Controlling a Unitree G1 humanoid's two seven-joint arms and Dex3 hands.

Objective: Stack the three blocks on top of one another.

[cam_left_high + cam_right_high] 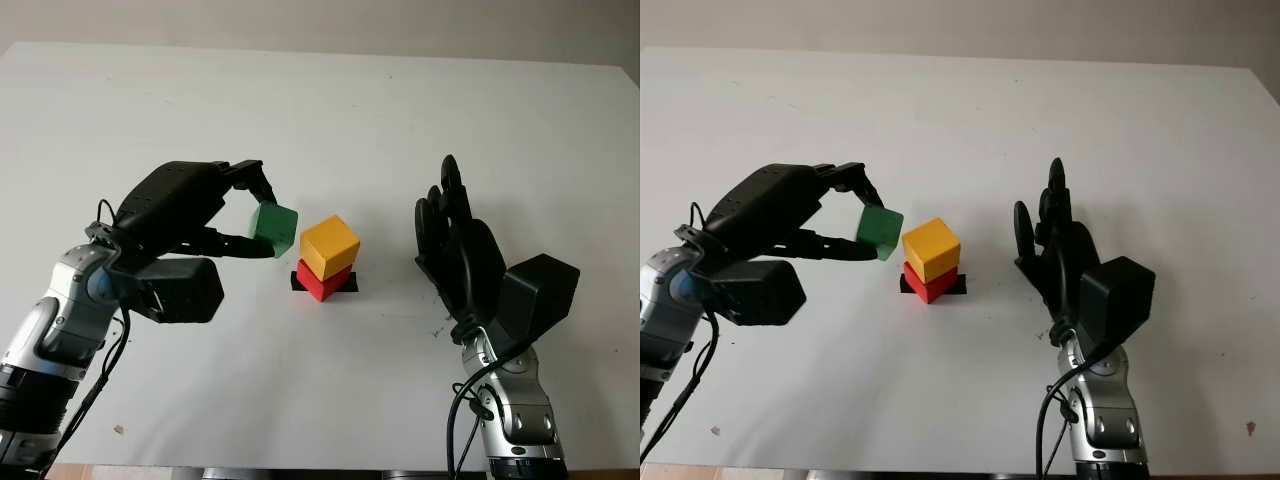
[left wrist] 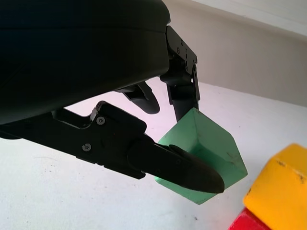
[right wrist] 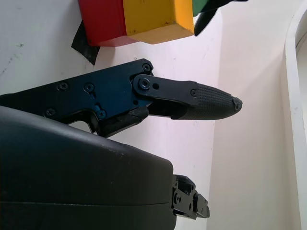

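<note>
Stack, two high: yellow block (image 1: 330,247) on red block (image 1: 320,281), the red one on a small black mark (image 1: 345,285) on the white table (image 1: 330,110). The yellow sits turned a little against the red.

Green block (image 1: 273,229): off the table, pinched in my left hand (image 1: 215,205), one finger on its upper edge, another along its lower side. It hangs tilted, just left of the yellow block and at about the same height, not touching it.

Right hand (image 1: 1055,245): open, holding nothing, upright to the right of the stack, apart from it.

Step in hand, as I judge it: third and last block, carried but not yet placed.

Next move, as I judge it: raise the green block above the yellow top, bring it across over the stack, level it, lower it square, then let go. Risk: a tilted or sideways approach could knock the yellow block off the red.

Writing, brands, labels: none I can read on blocks, hands or table.
</note>
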